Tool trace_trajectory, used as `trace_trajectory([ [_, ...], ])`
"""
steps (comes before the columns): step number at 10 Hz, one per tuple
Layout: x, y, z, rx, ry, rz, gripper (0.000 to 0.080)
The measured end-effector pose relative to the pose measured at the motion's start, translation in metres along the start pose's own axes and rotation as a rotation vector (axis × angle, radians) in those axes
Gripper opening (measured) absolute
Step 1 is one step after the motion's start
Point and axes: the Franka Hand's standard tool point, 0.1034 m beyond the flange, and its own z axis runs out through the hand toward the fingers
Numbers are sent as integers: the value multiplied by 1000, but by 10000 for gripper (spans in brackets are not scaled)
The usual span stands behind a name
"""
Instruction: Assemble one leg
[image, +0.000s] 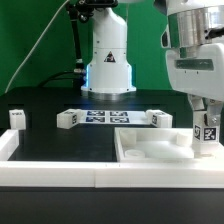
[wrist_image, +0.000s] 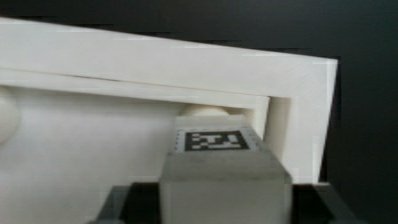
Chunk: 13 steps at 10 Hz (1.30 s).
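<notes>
My gripper (image: 204, 118) is shut on a leg (image: 208, 136), a small white post with a black-and-white tag. It holds the leg upright at the corner of the flat white slab (image: 148, 146) on the exterior view's right. In the wrist view the leg (wrist_image: 221, 178) sits between the dark fingers (wrist_image: 135, 203) of my gripper (wrist_image: 221, 208), tag (wrist_image: 217, 140) facing the camera. Its far end is at a round socket in the slab's corner (wrist_image: 267, 85). I cannot tell whether it is seated.
Three more white legs lie on the black table: one (image: 17, 118) at the exterior view's left and two (image: 67, 120) (image: 160, 119) beside the marker board (image: 105, 117). A white rail (image: 90, 176) runs along the front. The robot base (image: 108, 60) stands behind.
</notes>
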Motion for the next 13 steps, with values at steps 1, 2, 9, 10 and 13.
trace_trajectory([
  [1, 0, 0, 0, 0, 0, -21, 387],
  [2, 0, 0, 0, 0, 0, -73, 523],
  [9, 2, -9, 1, -61, -1, -945, 649],
  [10, 3, -11, 0, -79, 15, -1076, 649],
  [13, 1, -12, 1, -86, 42, -1350, 649],
])
